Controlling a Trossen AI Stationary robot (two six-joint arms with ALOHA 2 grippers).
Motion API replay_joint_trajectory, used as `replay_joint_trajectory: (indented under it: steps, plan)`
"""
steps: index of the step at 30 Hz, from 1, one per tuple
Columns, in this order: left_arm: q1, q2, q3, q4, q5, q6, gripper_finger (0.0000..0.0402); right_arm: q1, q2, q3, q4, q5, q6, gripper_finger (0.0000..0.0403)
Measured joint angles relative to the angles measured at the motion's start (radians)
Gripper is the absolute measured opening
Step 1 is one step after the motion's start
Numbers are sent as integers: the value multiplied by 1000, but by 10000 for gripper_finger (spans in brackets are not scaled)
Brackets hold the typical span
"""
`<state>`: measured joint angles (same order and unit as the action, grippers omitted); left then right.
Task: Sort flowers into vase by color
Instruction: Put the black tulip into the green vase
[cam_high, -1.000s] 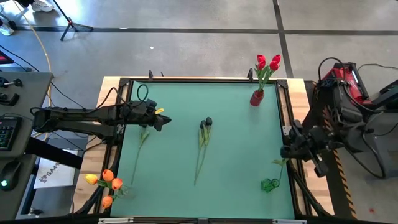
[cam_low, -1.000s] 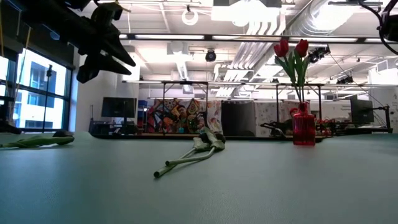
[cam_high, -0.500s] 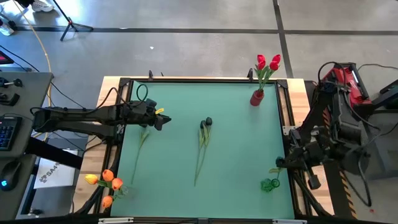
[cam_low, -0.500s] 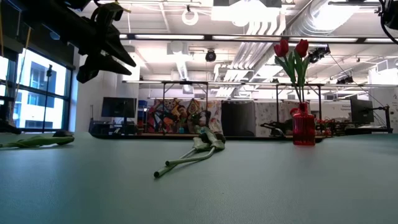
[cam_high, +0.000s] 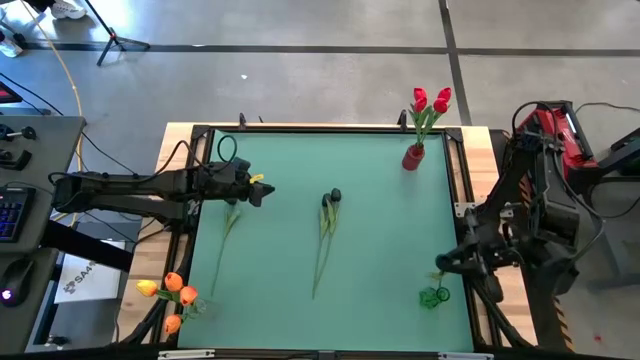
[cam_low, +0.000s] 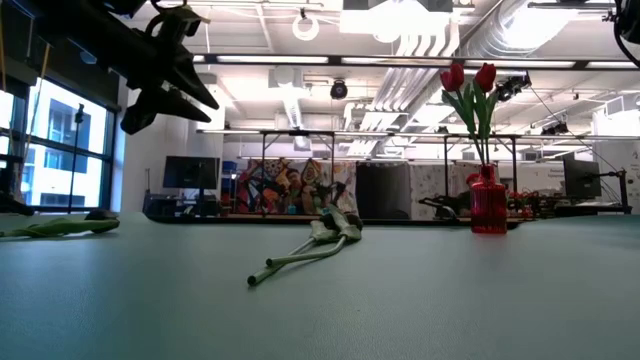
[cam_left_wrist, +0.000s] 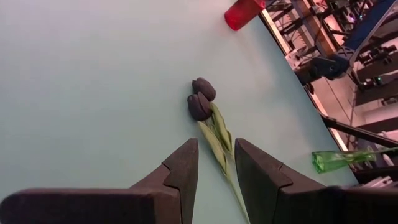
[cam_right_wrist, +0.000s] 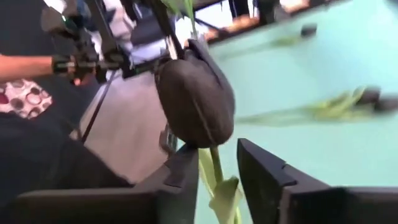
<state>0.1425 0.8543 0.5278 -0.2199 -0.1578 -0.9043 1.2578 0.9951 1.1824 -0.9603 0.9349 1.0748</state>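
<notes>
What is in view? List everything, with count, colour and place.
table: one, pale green top
red vase: one, top right corner in the high view
red tulips: three or four, standing in the red vase
dark tulips: two, lying mid-table
dark tulip: one, at the right gripper
green vase: one, right edge, below the right gripper
orange tulips: three or four, bottom left corner
stem: one, green, lying at left, head hidden
person: one, beyond the table
left gripper: open, empty, above the left side
right gripper: above the green vase
</notes>
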Motion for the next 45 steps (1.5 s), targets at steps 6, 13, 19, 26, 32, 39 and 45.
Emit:
replay_joint_trajectory:
  steps: [6, 13, 19, 26, 32, 39, 45]
  plan:
    - [-15, 0, 0, 3, 7, -4, 92, 0, -4, 0, -47, -154, 166, 120]
    - [-47, 0, 0, 11, -19, -3, 92, 0, -29, 0, -44, -393, 345, 122]
    - [-47, 0, 0, 16, -28, 45, 92, 0, -67, 0, -25, -522, 541, 122]
    - [33, -33, 0, -24, 38, 112, 92, -6, -144, 0, -7, -387, 646, 122]
    - [101, -66, 0, -220, 106, 147, 92, -64, -217, 0, -58, -61, 602, 122]
    - [119, -68, 0, -372, 161, 180, 92, -207, -244, 0, -69, 153, 565, 122]
    - [121, -68, 0, -391, 179, 241, 92, -379, -207, 0, -64, 85, 528, 122]
